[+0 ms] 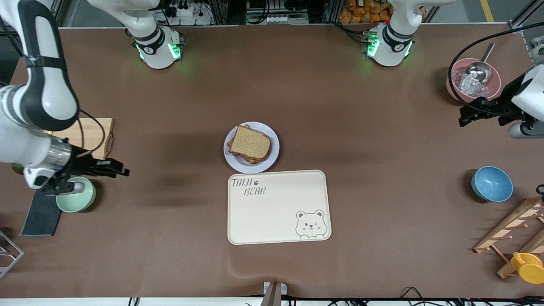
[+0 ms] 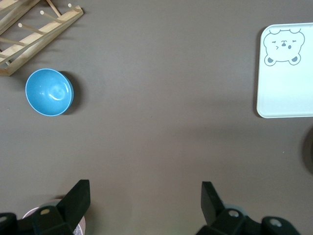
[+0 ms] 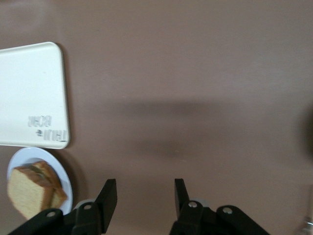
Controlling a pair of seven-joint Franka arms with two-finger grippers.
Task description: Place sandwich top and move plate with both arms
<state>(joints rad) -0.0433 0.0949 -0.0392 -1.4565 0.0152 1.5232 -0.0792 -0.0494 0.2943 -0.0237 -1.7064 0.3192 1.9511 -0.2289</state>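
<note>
Front view: sandwich top (image 1: 250, 143) on plate (image 1: 272, 158), well apart from both pincers.

Yellow cup (image 1: 529, 267) – cut off – wooden rack (image 1: 516, 231) too.

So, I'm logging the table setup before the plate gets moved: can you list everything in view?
sandwich top: one, light brown, topping the stack on the plate
plate: one, pale lavender-white, mid-table
tray: one, cream with bear drawing, nearer the camera than the plate
blue bowl: one, left arm's end
pink bowl: one, with metal scoop, left arm's end
green bowl: one, right arm's end
wooden board: one, right arm's end
wooden rack: one, left arm's end
left gripper: open, by the pink bowl
right gripper: open, empty, near the green bowl
</note>
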